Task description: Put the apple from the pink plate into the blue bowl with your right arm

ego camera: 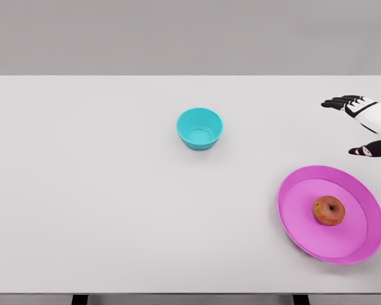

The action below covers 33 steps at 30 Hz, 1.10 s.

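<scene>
Apple (329, 211) sits loose mid pink plate (293, 219), right hand (362, 124) hovering beyond with fingers spread, empty; we judge it light, rigid, smooth, so wrap its sides before the blue bowl (199, 128).

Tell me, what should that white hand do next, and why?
Probably swing the right hand down toward the apple. The apple lies untouched on the pink plate, the hand hovers open above the table beyond the plate, holding nothing, and the blue bowl is empty.
</scene>
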Tool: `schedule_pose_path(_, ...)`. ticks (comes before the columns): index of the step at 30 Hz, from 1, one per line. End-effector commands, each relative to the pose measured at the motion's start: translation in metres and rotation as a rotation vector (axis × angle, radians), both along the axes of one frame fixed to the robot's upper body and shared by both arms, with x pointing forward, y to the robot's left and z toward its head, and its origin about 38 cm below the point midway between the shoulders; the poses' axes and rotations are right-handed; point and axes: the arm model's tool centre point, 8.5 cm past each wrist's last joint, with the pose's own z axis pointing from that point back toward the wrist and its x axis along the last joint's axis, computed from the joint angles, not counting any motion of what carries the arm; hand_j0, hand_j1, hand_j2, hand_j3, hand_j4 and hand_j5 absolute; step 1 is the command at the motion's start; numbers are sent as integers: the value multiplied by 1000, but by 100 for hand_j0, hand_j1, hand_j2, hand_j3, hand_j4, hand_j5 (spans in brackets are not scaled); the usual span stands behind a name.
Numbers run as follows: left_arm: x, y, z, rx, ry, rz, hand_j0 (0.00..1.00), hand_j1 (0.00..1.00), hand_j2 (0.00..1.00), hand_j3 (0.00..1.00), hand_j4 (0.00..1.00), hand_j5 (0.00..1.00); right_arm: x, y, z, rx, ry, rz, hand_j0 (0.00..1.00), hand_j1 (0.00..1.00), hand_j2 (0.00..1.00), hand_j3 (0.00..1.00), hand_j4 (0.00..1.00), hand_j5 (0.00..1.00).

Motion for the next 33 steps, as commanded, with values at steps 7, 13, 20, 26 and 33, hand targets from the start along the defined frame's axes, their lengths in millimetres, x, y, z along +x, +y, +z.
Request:
schedule_pose_path(7,1,0,0,-1,-2,0,100,100,100,100,100,100,-10,5,24,-56,-21,56,100,100,100,100,100,100)
schedule_pose_path(13,1,0,0,-1,-2,0,100,100,100,100,100,100,-35,36,35,-361,192,269,100,100,100,100,100,100)
schedule_pose_path(20,1,0,0,-1,-2,0,100,100,100,100,100,100,-49,36,28,-438,266,312,100,100,100,100,100,100)
schedule_pose_path(26,0,0,0,0,0,0,100,100,100,100,100,100,-60,41,16,-440,302,339,100,100,100,100,100,100)
schedule_pose_path(33,1,0,0,-1,-2,0,100,100,100,100,100,100,-65,28,-7,-429,374,309,100,100,100,100,100,100)
